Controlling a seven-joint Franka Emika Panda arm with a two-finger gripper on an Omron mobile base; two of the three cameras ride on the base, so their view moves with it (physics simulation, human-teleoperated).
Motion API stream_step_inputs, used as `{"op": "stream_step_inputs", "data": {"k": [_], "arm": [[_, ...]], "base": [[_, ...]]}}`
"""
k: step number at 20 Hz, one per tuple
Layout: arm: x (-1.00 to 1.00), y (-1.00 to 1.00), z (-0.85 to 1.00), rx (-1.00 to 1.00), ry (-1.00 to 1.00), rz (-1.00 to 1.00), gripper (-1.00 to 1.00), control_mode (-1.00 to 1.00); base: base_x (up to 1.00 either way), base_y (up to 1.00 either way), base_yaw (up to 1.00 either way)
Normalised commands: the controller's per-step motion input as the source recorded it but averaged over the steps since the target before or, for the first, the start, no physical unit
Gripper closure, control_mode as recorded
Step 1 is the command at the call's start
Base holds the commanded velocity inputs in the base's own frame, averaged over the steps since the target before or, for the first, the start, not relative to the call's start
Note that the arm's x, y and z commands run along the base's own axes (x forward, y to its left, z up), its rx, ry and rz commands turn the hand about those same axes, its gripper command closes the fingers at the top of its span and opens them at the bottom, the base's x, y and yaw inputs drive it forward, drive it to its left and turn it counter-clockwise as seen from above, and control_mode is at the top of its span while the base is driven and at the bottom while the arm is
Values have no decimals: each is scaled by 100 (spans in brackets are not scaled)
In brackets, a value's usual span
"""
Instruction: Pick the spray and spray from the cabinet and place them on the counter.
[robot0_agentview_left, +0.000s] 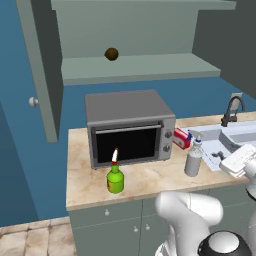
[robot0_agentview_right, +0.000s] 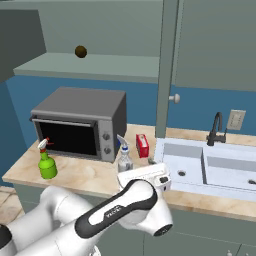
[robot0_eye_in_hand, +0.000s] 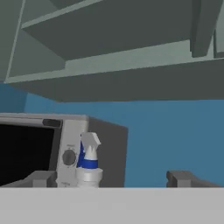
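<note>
Wide-open and empty, the gripper (robot0_eye_in_hand: 112, 178) hangs near the grey-white spray bottle (robot0_agentview_left: 193, 158). Both it and the green spray bottle (robot0_agentview_left: 115, 179) stand on the counter (robot0_agentview_left: 150, 180); the cabinet (robot0_agentview_left: 130, 67) holds just a brown ball (robot0_agentview_left: 111, 54). Task looks essentially finished.

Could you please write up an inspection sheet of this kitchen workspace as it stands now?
Surface: beige counter, dry and level.
Job's things: green spray and grey-white spray both upright on the counter, apart.
Clutter: toaster oven, red box, brown ball on the cabinet shelf.
Grippers: gripper open, holding nothing, near the grey-white spray.
Cables: nothing seen.
Surroundings: sink with faucet, wall outlet, cabinet doors open.
</note>
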Motion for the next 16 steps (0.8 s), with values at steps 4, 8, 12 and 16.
{"op": "stream_step_inputs", "data": {"k": [4,8,12,16], "arm": [[-48,-13,32,-13,5,-4,-100,-100],[-56,-11,34,-14,0,-4,-100,-100],[-56,-4,31,-15,0,-5,-100,-100],[-51,-1,30,-19,0,-6,-100,-100]], "base": [[0,0,0],[0,0,0],[0,0,0],[0,0,0]]}}
